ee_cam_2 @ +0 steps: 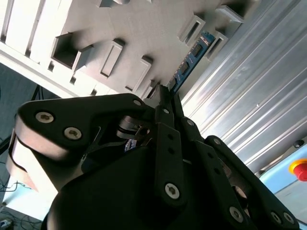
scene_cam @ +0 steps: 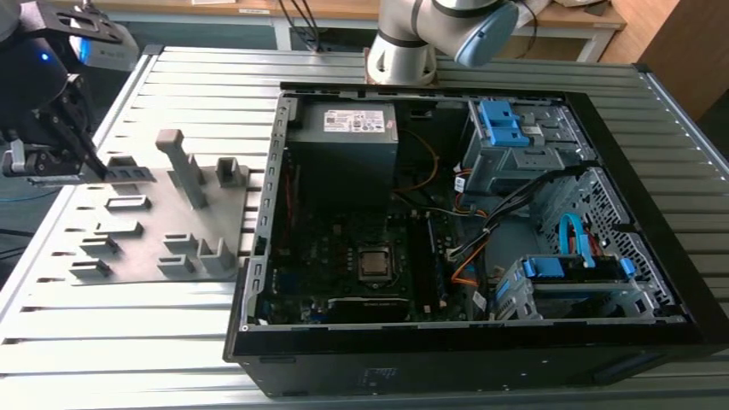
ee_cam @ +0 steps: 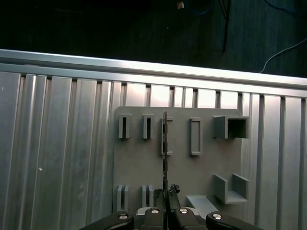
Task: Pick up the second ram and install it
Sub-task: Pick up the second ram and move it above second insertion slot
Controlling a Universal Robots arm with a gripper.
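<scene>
The second ram (ee_cam_2: 193, 58) is a thin bluish board with black chips. In the first wrist view the second ram (ee_cam: 165, 143) shows edge-on. It reaches from my fingers out over a slot block of the gray holder tray (ee_cam: 201, 172). My gripper (ee_cam: 165, 195) is shut on its near end, and in the second wrist view my gripper (ee_cam_2: 166, 95) has its fingers pressed together on the board. In the exterior view my gripper (scene_cam: 89, 161) hangs over the holder tray (scene_cam: 142, 235) at that view's left. I cannot tell whether the board's far end still sits in the slot.
The open computer case (scene_cam: 638, 213) lies at the exterior view's right, with the motherboard (scene_cam: 364, 256) inside, a power supply (scene_cam: 341, 137), blue drive cages and loose cables. Upright blocks (scene_cam: 183, 166) stand on the tray. The slatted metal table (scene_cam: 137, 325) carries everything.
</scene>
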